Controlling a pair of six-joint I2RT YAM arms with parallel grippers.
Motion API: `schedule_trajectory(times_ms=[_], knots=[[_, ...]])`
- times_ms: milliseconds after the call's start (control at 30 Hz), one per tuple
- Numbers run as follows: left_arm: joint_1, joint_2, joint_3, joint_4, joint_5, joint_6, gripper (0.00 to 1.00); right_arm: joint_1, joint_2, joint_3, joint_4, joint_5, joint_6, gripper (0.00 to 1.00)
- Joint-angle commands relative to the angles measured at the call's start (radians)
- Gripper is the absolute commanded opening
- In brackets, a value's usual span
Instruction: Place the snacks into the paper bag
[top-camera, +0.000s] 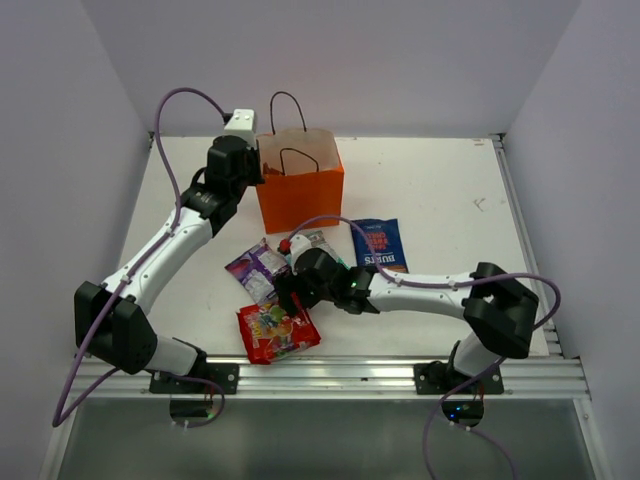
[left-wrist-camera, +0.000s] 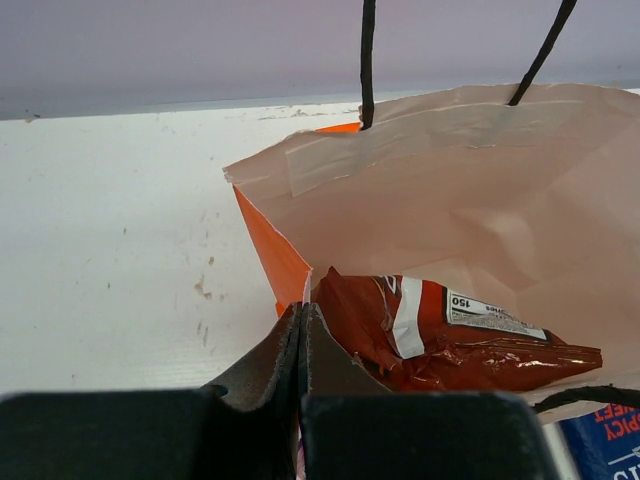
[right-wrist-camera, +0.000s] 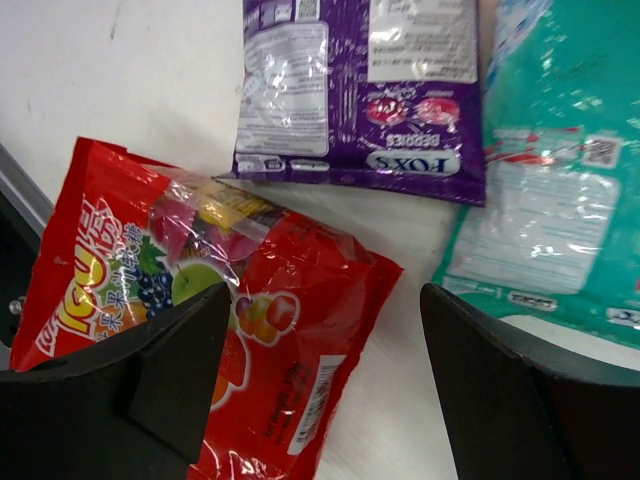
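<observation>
One paper bag (top-camera: 300, 190) and five snack packets: one Doritos bag (left-wrist-camera: 450, 340) inside it, and four on the desk (top-camera: 440, 190): one red candy bag (top-camera: 277, 332), one purple pack (top-camera: 257, 268), one teal pack (right-wrist-camera: 560, 200), one dark blue bag (top-camera: 379, 245).

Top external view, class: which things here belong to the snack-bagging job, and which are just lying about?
Belong to the job:
paper bag
Doritos bag, already inside it
red candy bag
dark blue bag
purple pack
teal pack

Just there:
metal rail at the near edge
</observation>
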Motion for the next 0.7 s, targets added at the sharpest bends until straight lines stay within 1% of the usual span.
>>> schedule_trajectory(times_ms=[0, 267, 333, 367, 400, 467, 500, 567, 600, 667], knots=[[-0.004, -0.024, -0.016, 0.02, -0.013, 0.03, 0.0, 0.032, 0.045, 0.015, 0.05, -0.007, 0.043, 0.8], [-0.004, -0.027, -0.017, 0.018, -0.02, 0.033, 0.0, 0.046, 0.044, 0.012, -0.028, 0.054, 0.037, 0.8], [-0.004, -0.027, -0.017, 0.018, -0.022, 0.031, 0.0, 0.047, 0.039, -0.011, -0.034, 0.066, 0.037, 0.77], [-0.004, -0.027, -0.017, 0.02, -0.022, 0.031, 0.0, 0.047, 0.04, -0.015, -0.036, 0.068, 0.037, 0.73], [-0.004, -0.027, -0.017, 0.02, -0.022, 0.031, 0.0, 0.046, 0.045, -0.021, -0.04, 0.066, 0.039, 0.63], [-0.004, -0.028, -0.017, 0.018, -0.022, 0.033, 0.0, 0.046, 0.066, -0.029, -0.037, 0.051, 0.048, 0.56], [-0.004, -0.028, -0.017, 0.02, -0.022, 0.033, 0.0, 0.046, 0.073, -0.037, -0.024, 0.045, 0.051, 0.45], [-0.004, -0.031, -0.017, 0.017, -0.023, 0.033, 0.0, 0.047, 0.091, -0.038, -0.016, 0.037, 0.057, 0.31], [-0.004, -0.033, -0.017, 0.017, -0.025, 0.033, 0.0, 0.047, 0.094, -0.038, -0.014, 0.036, 0.057, 0.15], [-0.004, -0.036, -0.019, 0.017, -0.025, 0.033, 0.0, 0.047, 0.091, -0.037, -0.02, 0.039, 0.056, 0.02]])
